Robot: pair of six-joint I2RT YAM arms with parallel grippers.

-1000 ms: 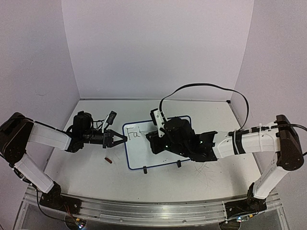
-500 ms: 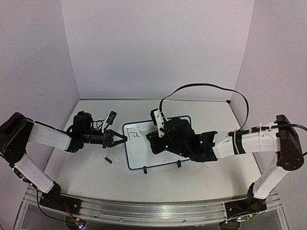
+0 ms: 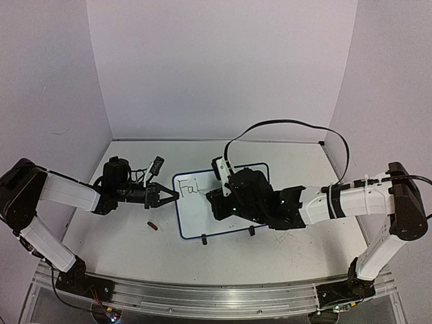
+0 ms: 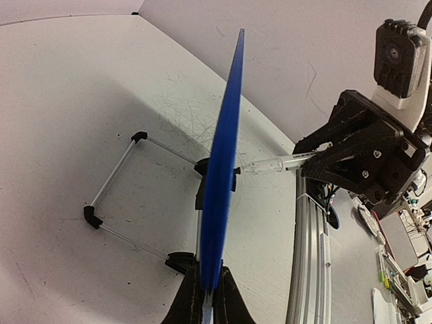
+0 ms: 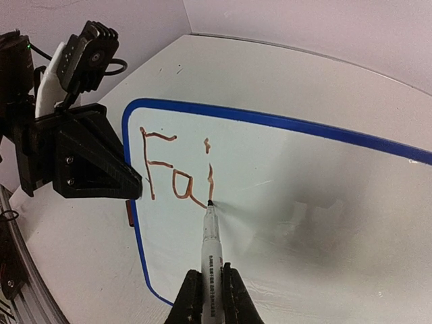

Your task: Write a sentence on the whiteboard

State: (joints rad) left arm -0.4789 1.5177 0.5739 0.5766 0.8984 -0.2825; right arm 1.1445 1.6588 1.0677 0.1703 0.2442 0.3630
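While L gripper (image 3: 171,196) clamps whiteboard (image 5: 304,202), R gripper's (image 5: 209,297) marker (image 5: 210,250) touches sentence (image 5: 175,177).

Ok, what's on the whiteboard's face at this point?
The whiteboard carries the letters "Fai", the marker tip at the i's foot. Overhead, the right gripper covers much of its right side.

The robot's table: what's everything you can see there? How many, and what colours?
whiteboard: one, white with blue rim, mid-table.
letters "Fai": three, reddish-brown, board's far left corner.
marker: one, pale with dark tip, tip on the board.
small red piece: one, red, on the table left of the board.
table: one, white, scuffed.
cable: one, black, arching over the table's right half.
left gripper: one, black, shut on the board's left edge.
right gripper: one, black, shut on the marker.
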